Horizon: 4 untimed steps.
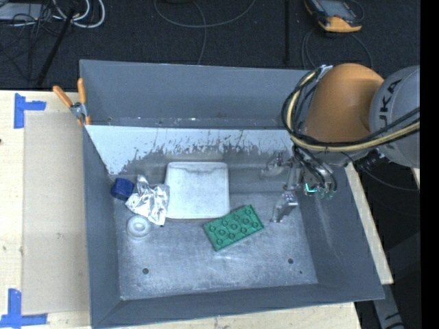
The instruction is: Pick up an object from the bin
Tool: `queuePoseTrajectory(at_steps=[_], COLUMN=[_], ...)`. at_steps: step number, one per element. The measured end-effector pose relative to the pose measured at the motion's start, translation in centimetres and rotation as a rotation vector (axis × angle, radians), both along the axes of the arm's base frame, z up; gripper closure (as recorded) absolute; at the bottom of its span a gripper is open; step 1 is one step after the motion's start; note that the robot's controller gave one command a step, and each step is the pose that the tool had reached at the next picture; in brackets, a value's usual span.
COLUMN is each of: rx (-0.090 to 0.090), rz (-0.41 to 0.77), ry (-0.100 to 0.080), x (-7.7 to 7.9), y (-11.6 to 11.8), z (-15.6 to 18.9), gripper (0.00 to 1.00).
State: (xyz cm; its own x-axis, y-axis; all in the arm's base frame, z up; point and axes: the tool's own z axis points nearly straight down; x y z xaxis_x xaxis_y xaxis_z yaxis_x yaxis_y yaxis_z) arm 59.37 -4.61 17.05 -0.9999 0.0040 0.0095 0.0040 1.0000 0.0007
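Nearest to us lies the bare floor of the bin (206, 273), with nothing picked from it yet. A little further in we come to the green studded plate (233, 227), lying flat and slightly askew, and we take it as our landmark. Well to the view's left of the plate, at about the same depth, sits a small clear cup (138, 227). Beyond the cup, still left of the plate, a crumpled wad of foil (149, 203) rests against the near left corner of a white square lid (197, 189). The lid lies just beyond the plate, close to it but, as far as we can see, not touching. A blue cap (122, 188) sits furthest left of the plate, at the far side of the foil.

Just to the right of the plate and somewhat beyond it we see the gripper (278, 187), low in the bin. Its jaws stand wide apart, with only bare floor between them; they have hold of nothing. The nearer finger (282, 210) comes down close beside the plate's right end without reaching round it.

We judge the task to be at its start: the gripper is down among the things, yet closing on one and lifting it are both left to do. The plate is the thing nearest to it.
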Motion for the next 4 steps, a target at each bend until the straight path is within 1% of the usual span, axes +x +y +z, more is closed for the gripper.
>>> queuePoseTrajectory(at_steps=[1,2,3,4], rx=[0.002,-0.001,0.001,-0.002], rz=[0.080,0.082,0.062,0.067], ry=[-0.008,0.002,-0.018,-0.019], x=[1.7,1.6,1.6,0.8], y=[0.7,0.6,3.4,1.7], z=[-9.2,-8.8,-0.1,8.5], gripper=[0.00,1.00,1.00,1.00])
